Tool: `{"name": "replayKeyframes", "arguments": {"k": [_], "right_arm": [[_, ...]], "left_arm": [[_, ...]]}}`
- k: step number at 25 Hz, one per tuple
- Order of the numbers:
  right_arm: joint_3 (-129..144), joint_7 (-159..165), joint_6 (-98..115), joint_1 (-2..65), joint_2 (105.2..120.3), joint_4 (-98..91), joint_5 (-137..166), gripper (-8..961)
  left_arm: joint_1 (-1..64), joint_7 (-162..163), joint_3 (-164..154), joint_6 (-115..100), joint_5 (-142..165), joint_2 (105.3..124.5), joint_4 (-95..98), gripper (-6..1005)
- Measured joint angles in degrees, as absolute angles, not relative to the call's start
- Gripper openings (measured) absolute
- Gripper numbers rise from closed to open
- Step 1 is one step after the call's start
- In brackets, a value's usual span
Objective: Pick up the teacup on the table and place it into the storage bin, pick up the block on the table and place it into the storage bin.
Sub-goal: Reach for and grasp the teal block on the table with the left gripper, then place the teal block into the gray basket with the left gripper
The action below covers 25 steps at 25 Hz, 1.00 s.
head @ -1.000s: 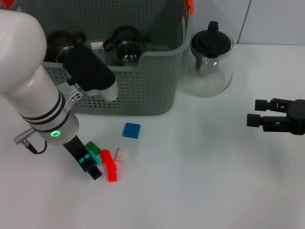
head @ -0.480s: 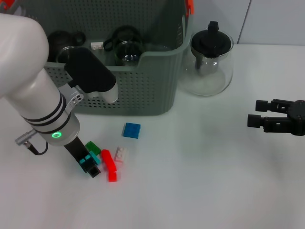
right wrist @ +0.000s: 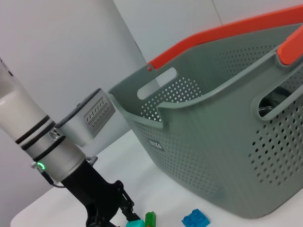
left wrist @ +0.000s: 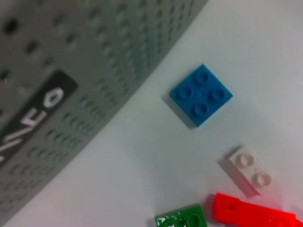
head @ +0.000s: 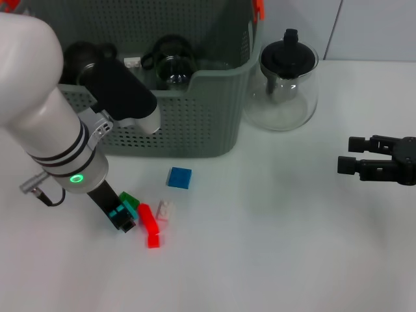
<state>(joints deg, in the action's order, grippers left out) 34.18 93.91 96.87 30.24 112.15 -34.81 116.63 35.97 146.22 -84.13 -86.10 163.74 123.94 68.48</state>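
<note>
The left gripper (head: 125, 218) sits low on the table (head: 273, 247) beside the green block (head: 129, 201) and red block (head: 149, 225), its fingers apart but their exact spread impossible to tell, near the bin (head: 195, 123), while the right gripper (head: 348, 155) hovers spread far right.

Left tool (head: 125, 221) low, right tool (head: 344, 155) parked.

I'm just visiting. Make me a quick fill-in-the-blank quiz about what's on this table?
1. The flat square block with four studs is ____.
2. The glass teapot has a ____ lid.
3. The left gripper is down beside the ____ block.
4. The teapot stands ____ the storage bin.

Missing words: blue; black; green; outside
</note>
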Motion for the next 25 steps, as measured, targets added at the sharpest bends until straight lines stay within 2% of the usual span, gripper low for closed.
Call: {"name": "replayKeyframes", "arguments": {"k": [3,9,16,17,25], "right_arm": [[34.2,94.0,96.9,30.2,112.15,-34.8,116.6,943],[34.2,94.3,97.0,30.2,112.14,-34.9,116.5,942],[34.2,93.9,96.6,30.7,112.28,-34.8,116.5,943],[34.2,93.9,96.6,30.8,112.31,-34.8,116.5,943],[34.2,93.9,96.8,31.0,112.32,-34.8,116.4,943]], "left_arm": [[34.5,146.2,-83.3,-89.3,163.7,124.09,73.7,422],[30.4,144.6,-72.6,-103.7,154.2,124.41,96.0,407],[36.8,142.3,-55.3,-108.8,131.0,123.47,101.9,419],[40.8,141.0,-52.3,-105.0,129.0,122.45,98.6,421],[51.0,141.1,-54.8,-82.6,145.6,117.4,75.5,434]]}}
